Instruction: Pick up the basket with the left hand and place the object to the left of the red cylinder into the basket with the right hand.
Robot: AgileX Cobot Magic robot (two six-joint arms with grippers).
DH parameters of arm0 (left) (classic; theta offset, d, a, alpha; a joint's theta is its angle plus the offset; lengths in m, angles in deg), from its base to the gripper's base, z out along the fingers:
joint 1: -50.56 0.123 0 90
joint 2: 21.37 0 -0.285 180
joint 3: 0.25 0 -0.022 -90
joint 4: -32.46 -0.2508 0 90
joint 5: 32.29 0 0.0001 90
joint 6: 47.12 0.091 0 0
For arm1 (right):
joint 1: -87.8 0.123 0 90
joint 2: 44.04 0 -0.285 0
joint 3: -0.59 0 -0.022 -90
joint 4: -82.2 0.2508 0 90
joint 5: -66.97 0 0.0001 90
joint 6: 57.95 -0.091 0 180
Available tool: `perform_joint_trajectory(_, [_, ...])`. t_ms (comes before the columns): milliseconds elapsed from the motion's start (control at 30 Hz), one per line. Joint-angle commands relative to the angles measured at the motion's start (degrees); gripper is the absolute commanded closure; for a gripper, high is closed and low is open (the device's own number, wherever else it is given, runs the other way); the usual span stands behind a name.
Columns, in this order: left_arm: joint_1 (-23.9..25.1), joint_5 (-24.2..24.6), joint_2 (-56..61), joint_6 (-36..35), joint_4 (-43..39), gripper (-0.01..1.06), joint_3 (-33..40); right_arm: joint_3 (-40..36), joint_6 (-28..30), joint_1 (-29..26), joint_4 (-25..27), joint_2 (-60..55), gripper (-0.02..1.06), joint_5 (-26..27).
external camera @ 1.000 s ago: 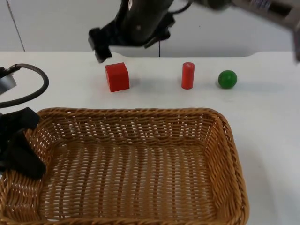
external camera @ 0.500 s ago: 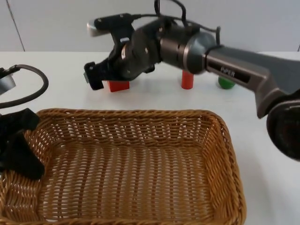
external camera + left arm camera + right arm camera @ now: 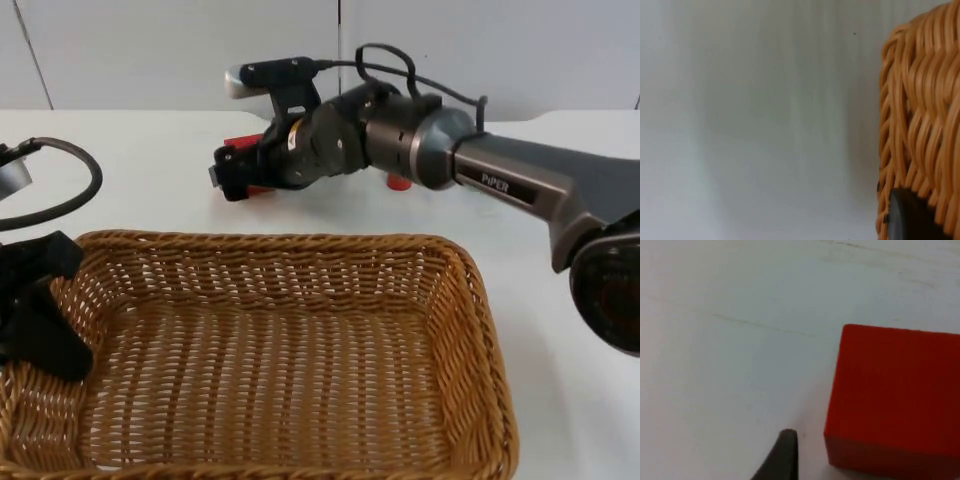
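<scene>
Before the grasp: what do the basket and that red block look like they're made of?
The basket looks like woven wicker or rattan: tan strands plaited in rows, slightly glossy. The red block looks like painted wood or solid plastic: flat matte faces, crisp edges, uniform colour; which of the two I can't tell.
</scene>
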Motion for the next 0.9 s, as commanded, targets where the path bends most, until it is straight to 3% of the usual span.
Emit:
perform_joint_trajectory(0, [0.16,1.15,0.50,-0.44,0.98,1.05,0.08,0.29,0.03,0.30,0.41,-0.35,0.20,1.69])
perform_joint_trajectory(67, [0.16,1.15,0.50,-0.44,0.98,1.05,0.08,0.29,0.03,0.30,0.53,-0.64,0.36,1.80])
perform_joint_trajectory(100, [0.16,0.97,0.50,-0.44,0.99,1.05,0.08,0.29,0.29,0.30,0.53,-0.74,0.54,1.80])
perform_joint_trajectory(133, [0.16,0.97,0.50,-0.44,0.99,1.05,0.08,0.29,0.29,0.30,0.53,-0.74,0.54,1.80])
perform_joint_trajectory(233, [0.16,0.97,0.50,-0.44,0.99,1.05,0.08,0.69,3.04,0.30,0.40,0.46,1.04,0.97])
perform_joint_trajectory(300, [0.16,0.97,0.50,-0.44,0.99,1.05,0.08,1.46,4.07,0.30,0.40,1.28,1.04,-0.88])
perform_joint_trajectory(367, [0.16,0.97,0.50,-0.44,0.99,1.05,0.08,3.95,7.02,0.52,0.40,3.31,1.04,-6.82])
perform_joint_trajectory(433, [0.16,0.95,0.50,-0.44,1.09,1.05,0.08,7.13,8.90,0.52,0.40,6.23,1.04,-16.16])
perform_joint_trajectory(467, [0.16,0.95,0.50,-0.44,1.09,1.05,0.08,7.13,8.90,0.52,0.40,6.23,1.04,-16.16])
perform_joint_trajectory(500, [0.16,0.95,0.50,-0.54,1.06,1.05,0.08,9.05,9.21,0.52,0.40,7.62,1.04,-20.61])
perform_joint_trajectory(533, [0.16,0.95,0.50,-0.68,1.34,1.05,0.08,11.62,9.21,0.52,0.77,10.29,1.04,-28.60])
perform_joint_trajectory(567, [0.16,0.95,0.50,-0.68,1.34,1.05,0.08,12.45,9.21,0.52,0.92,11.14,1.04,-31.20])
perform_joint_trajectory(600, [0.16,0.95,0.50,-0.68,1.34,1.05,0.08,14.56,10.25,0.52,2.25,13.23,1.04,-37.47])
perform_joint_trajectory(633, [0.16,0.95,0.50,-0.68,1.34,1.05,0.08,14.56,10.25,0.52,2.25,13.23,1.04,-37.47])
perform_joint_trajectory(700, [0.16,0.84,0.50,-0.68,1.35,1.05,0.08,17.17,12.63,0.52,4.14,15.91,1.04,-44.50])
perform_joint_trajectory(867, [0.16,0.98,0.50,-0.68,1.15,1.05,0.08,17.33,14.59,1.43,6.64,20.66,1.04,-44.50])
